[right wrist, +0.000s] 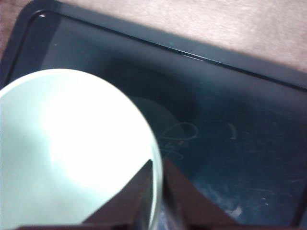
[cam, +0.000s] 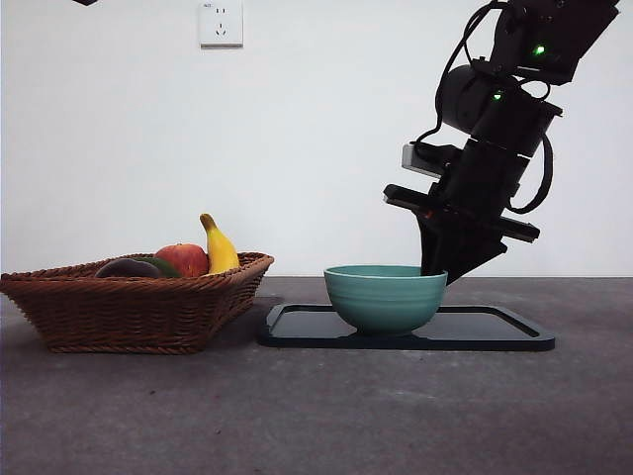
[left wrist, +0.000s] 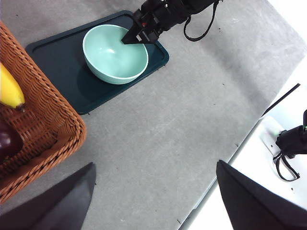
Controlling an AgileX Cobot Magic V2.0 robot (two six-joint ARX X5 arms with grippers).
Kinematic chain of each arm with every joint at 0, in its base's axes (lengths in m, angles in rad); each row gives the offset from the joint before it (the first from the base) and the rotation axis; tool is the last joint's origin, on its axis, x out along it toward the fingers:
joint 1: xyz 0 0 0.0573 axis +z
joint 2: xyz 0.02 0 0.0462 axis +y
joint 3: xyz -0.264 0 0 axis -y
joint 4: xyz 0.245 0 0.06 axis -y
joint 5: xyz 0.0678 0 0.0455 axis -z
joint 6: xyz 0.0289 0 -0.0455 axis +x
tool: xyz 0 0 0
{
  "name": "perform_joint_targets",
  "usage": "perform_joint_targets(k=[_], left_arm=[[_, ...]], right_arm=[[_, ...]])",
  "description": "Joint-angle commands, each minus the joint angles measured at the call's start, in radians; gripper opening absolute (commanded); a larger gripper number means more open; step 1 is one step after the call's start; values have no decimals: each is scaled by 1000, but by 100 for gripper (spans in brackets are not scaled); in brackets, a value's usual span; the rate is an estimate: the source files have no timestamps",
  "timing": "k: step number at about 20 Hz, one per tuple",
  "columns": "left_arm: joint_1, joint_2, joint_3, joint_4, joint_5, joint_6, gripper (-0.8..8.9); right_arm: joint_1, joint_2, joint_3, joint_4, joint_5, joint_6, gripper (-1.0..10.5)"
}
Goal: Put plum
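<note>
The plum (cam: 127, 268) lies in the wicker basket (cam: 59, 297) beside a red apple (cam: 183, 259) and a banana (cam: 220, 249). In the left wrist view the plum (left wrist: 7, 141) shows dark purple at the basket's (left wrist: 57, 120) inner wall, half cut off. My right gripper (right wrist: 157, 163) is down at the teal bowl (right wrist: 72, 153), one jaw inside the rim and one outside, shut on it. The front view shows that gripper (cam: 435, 269) behind the bowl's (cam: 386, 297) right rim. My left gripper (left wrist: 153, 191) hangs high over the table, open and holding nothing.
The bowl stands on a dark tray (cam: 495, 332) right of the basket. A dark green fruit (cam: 163, 265) lies between plum and apple. Bare grey table (left wrist: 182, 120) stretches in front of basket and tray. The table's edge (left wrist: 240, 143) lies beyond, with a white surface past it.
</note>
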Motion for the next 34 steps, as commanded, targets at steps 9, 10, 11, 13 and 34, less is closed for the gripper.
perform_joint_targets(k=[9,10,11,13,34], left_arm=[[-5,7,18,11,5,17,405],[-5,7,18,10,5,17,405],[-5,7,18,10,5,17,405],[-5,7,18,10,5,17,405],[-5,7,18,10,5,16,405]], right_arm=[[5,-145,119,-131,-1,-12,9],[5,-170,125,-161,-1,-20,9],[5,-206,126,-198,-2,-31,9],[6,-273,126,-283,-2,-58,9],[224,-632,-491,-52,6,38,9]])
